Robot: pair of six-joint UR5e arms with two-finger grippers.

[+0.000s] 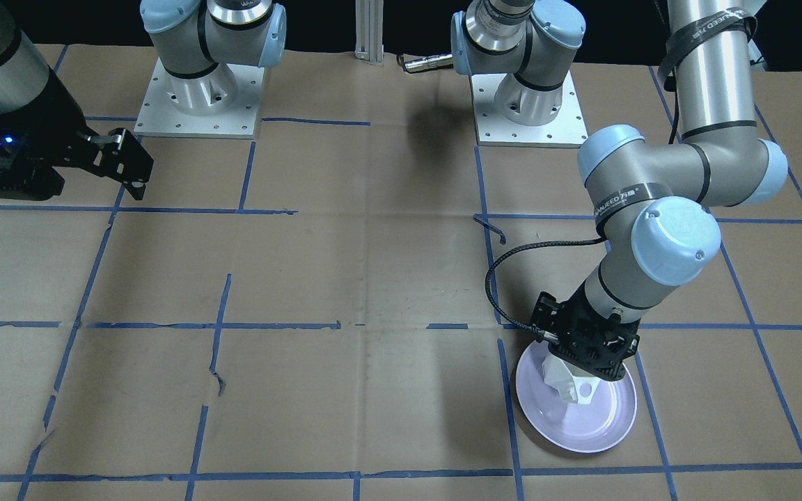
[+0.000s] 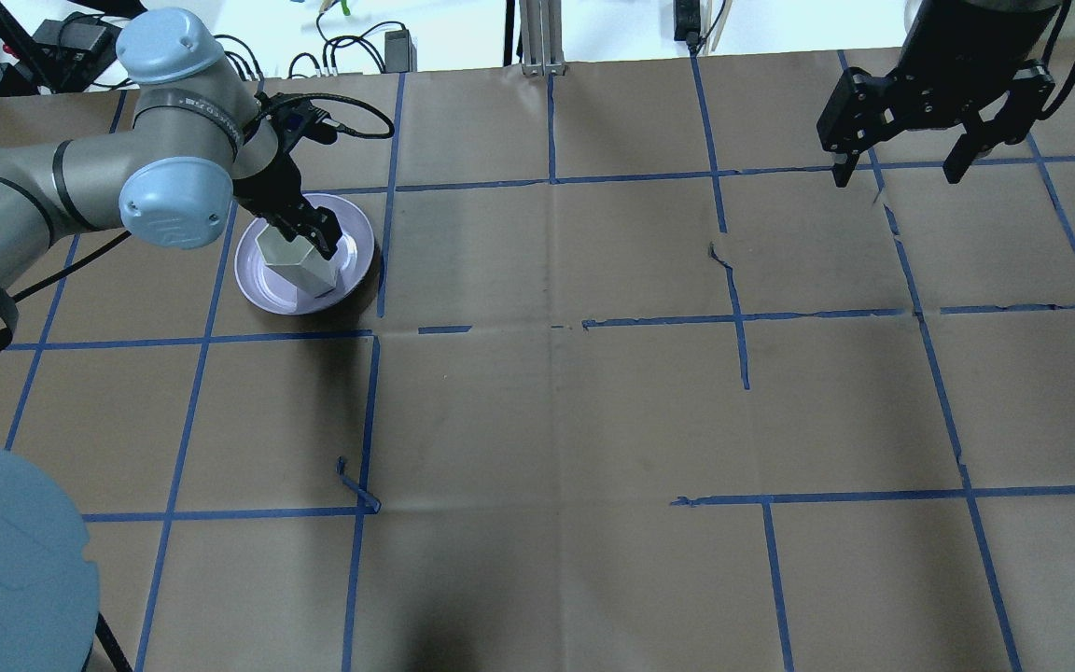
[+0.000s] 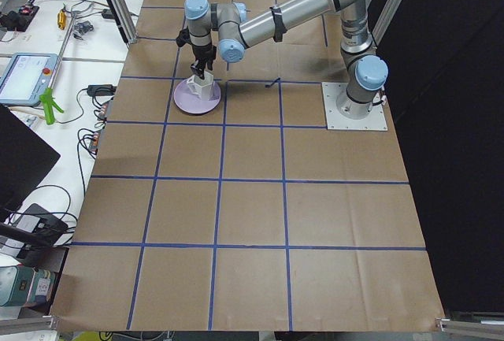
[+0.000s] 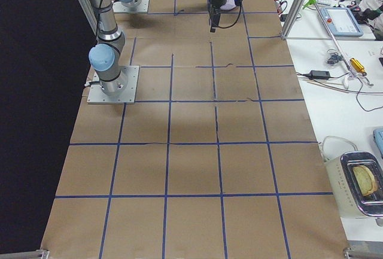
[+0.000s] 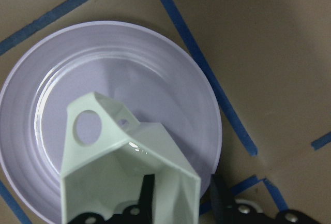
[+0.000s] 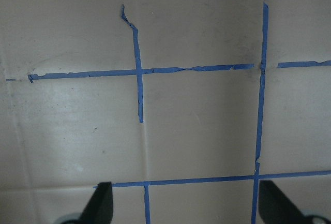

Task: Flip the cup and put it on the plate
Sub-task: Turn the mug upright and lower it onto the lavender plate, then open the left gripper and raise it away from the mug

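The white faceted cup (image 2: 300,263) is at the pale lavender plate (image 2: 258,289), its hexagonal mouth turned up toward the overhead view. My left gripper (image 2: 314,229) is half open and opening at the cup's wall: in the left wrist view one finger (image 5: 147,193) is inside the cup (image 5: 129,157) and the other outside, with the handle pointing away over the plate (image 5: 170,63). I cannot tell whether the cup's base touches the plate. In the front view the cup (image 1: 562,379) is under the gripper (image 1: 585,355), within the plate's outline. My right gripper (image 2: 900,168) is open and empty, far off.
The table is brown cardboard with a grid of blue tape (image 2: 743,317). The two arm bases (image 1: 199,90) stand on the robot's side. The right wrist view shows only cardboard and tape below the open gripper (image 6: 187,206).
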